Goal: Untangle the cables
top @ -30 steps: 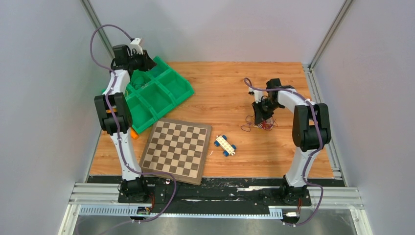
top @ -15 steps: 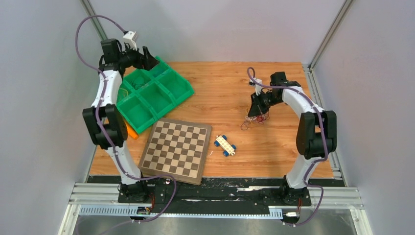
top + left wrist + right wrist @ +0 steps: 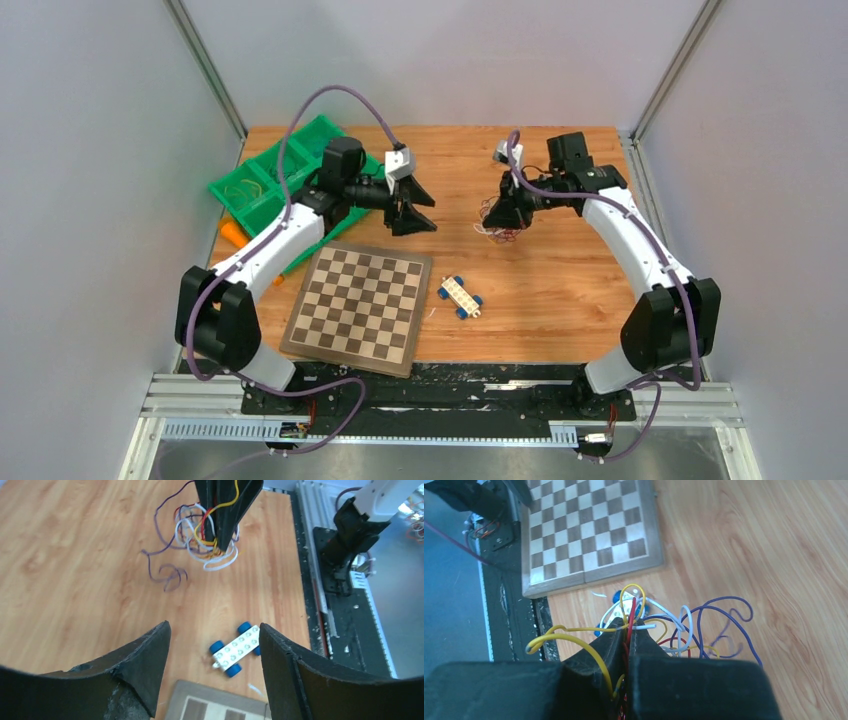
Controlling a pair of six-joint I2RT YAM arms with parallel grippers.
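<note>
The cables (image 3: 674, 625) are a knotted clump of thin yellow, red, white and purple wires. My right gripper (image 3: 630, 630) is shut on them and holds the clump above the wooden table. In the top view the right gripper (image 3: 497, 218) hangs at the table's middle back with the cables (image 3: 497, 232) dangling under it. In the left wrist view the cables (image 3: 205, 540) hang from the right gripper's fingers (image 3: 225, 510) ahead. My left gripper (image 3: 214, 635) is open and empty, facing the clump; in the top view the left gripper (image 3: 425, 212) is left of it, apart.
A chessboard (image 3: 362, 304) lies at the front left. A white toy car with blue wheels (image 3: 460, 296) sits right of it. A green compartment bin (image 3: 262, 190) stands at the back left, an orange piece (image 3: 233, 234) beside it.
My left arm swung from over the green bin to the table's middle, now facing the cables. My right gripper moved left and back with the clump and lifted it.
</note>
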